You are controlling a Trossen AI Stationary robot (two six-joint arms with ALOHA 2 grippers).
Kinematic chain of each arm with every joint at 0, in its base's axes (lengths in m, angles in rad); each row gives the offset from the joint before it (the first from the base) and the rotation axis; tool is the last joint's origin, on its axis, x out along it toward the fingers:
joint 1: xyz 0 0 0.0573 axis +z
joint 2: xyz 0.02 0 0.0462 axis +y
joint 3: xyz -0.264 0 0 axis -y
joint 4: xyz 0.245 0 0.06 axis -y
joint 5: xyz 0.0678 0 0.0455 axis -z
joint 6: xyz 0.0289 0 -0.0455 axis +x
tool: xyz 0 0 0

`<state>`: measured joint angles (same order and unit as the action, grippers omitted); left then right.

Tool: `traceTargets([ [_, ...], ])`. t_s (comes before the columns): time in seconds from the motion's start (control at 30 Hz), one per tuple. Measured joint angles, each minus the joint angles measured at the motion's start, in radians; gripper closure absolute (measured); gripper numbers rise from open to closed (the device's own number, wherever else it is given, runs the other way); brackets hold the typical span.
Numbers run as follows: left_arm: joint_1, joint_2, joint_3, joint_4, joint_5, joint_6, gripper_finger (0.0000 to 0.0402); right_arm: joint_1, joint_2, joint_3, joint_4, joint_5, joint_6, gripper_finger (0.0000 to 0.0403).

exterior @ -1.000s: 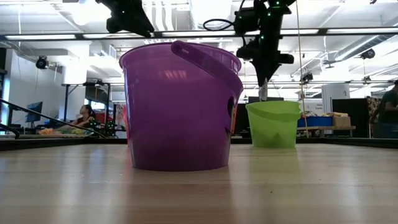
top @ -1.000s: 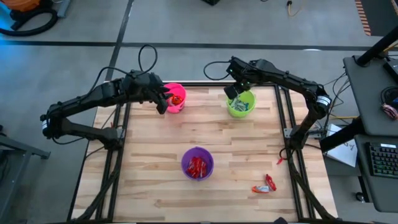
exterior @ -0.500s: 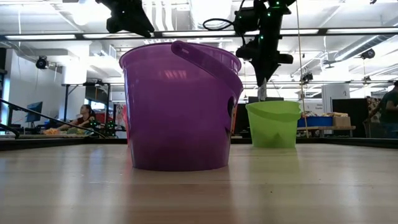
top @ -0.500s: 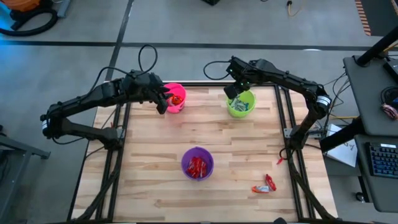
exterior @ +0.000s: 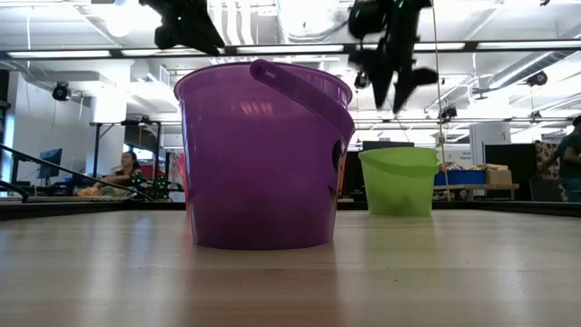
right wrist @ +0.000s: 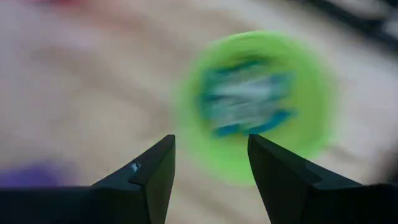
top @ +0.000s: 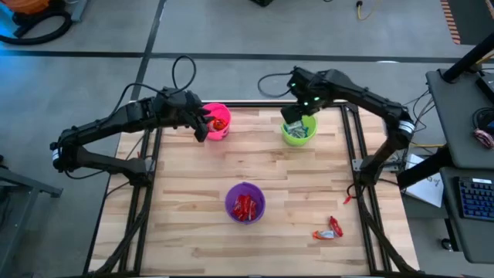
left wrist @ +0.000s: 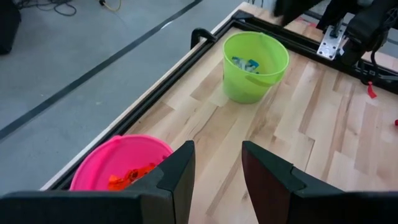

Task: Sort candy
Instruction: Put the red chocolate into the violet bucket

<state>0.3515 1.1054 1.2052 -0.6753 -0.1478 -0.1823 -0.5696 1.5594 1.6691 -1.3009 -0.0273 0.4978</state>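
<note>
While the right tool [top: 294,117] hangs half-open and empty above the green cup [top: 299,130], two candies [top: 329,230] lie far off at the surface's corner; reaching there could nudge them off. The left tool [left wrist: 214,171] hovers half-open, empty, beside the pink cup [top: 218,121].

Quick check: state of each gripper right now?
Left gripper: open, empty, beside the pink plastic cup.
Right gripper: open, empty, above the green plastic cup.

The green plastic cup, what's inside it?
The green plastic cup holds small candies in blue-and-white wrappers, seen through its open top. How many are piled inside, or what lies beneath the top ones, cannot be seen because the cup's wall and the upper candies hide them.
</note>
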Motion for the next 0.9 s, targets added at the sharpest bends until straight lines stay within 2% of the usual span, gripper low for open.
traceTargets([
  [0.07,0.000,0.000,0.000,-0.009,0.000,-0.002,0.0287,0.008,-0.051,0.015,0.000,-0.212,-0.039,0.0209],
  [0.13,-0.002,0.000,0.000,-0.021,0.000,-0.002,0.0287,0.034,-0.100,0.015,-0.004,-0.403,0.009,0.0209],
  [0.2,-0.002,0.000,-0.001,-0.027,0.006,-0.002,0.0287,0.084,-0.139,0.014,-0.005,-0.468,0.092,0.0209],
  [0.37,-0.010,0.000,-0.001,-0.028,0.065,-0.013,0.0287,0.287,-0.202,0.006,-0.073,-0.415,0.274,0.0209],
  [0.53,-0.060,-0.002,-0.001,-0.028,0.089,-0.046,0.0287,0.515,-0.189,-0.030,-0.167,-0.344,0.514,0.0209],
  [0.7,-0.166,-0.005,-0.001,-0.028,0.090,-0.085,0.0287,0.720,-0.171,-0.100,-0.173,-0.346,0.671,0.0209],
  [0.83,-0.276,-0.005,-0.001,-0.028,0.072,-0.144,0.0287,0.835,-0.161,-0.176,-0.178,-0.345,0.786,0.0209],
  [0.9,-0.340,-0.005,-0.001,-0.028,0.031,-0.169,0.0287,0.880,-0.162,-0.227,-0.178,-0.344,0.830,0.0209],
])
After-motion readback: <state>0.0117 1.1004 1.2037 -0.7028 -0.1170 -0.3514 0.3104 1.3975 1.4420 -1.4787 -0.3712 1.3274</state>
